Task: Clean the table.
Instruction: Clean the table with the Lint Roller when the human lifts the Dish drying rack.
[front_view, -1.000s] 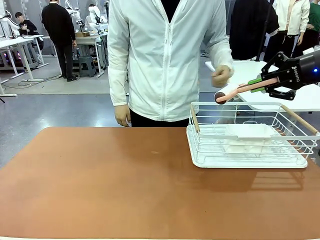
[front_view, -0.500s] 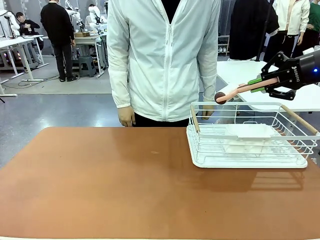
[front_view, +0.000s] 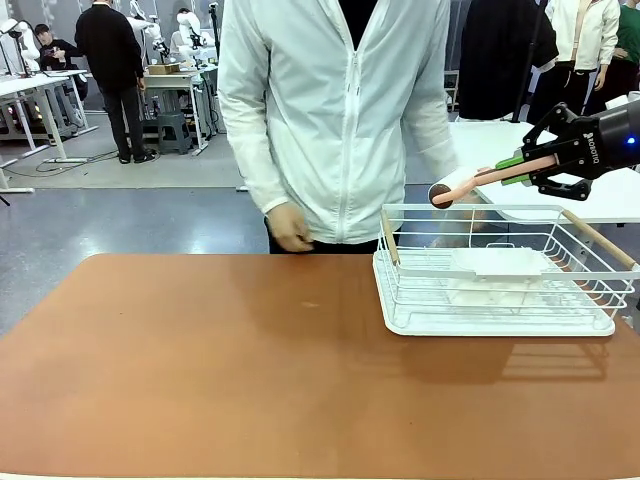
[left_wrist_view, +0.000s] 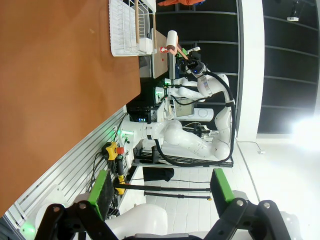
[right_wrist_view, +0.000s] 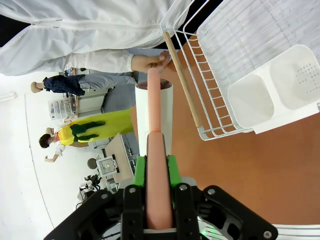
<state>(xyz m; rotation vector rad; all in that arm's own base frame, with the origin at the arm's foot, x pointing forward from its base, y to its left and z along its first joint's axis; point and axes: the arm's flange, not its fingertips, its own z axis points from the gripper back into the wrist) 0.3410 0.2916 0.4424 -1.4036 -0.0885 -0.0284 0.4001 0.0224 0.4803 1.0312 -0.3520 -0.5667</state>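
The terracotta table (front_view: 250, 370) is bare except for a basket. Above the far right of it, my right gripper (front_view: 524, 166) is shut on the pink handle of a lint roller (front_view: 478, 180), whose white roll points toward the person. In the right wrist view the handle (right_wrist_view: 159, 160) runs up between the green pads of that gripper (right_wrist_view: 156, 172) to the white roll (right_wrist_view: 155, 107), and a hand of the person (right_wrist_view: 146, 62) is close to the roll's far end. My left gripper (left_wrist_view: 161, 190) is open with nothing between its fingers, off the table's (left_wrist_view: 60, 75) edge.
A white wire basket (front_view: 500, 300) with wooden handles stands at the table's right, holding a white two-cup insert (right_wrist_view: 272, 95). A person in a white jacket (front_view: 330, 120) stands at the far edge, one hand (front_view: 290, 230) near the table's rim. White tables stand behind.
The person's hand has come down from beside the roller's head, and the person has shifted right, the other hand swinging toward the middle. My right gripper and the roller have stayed still.
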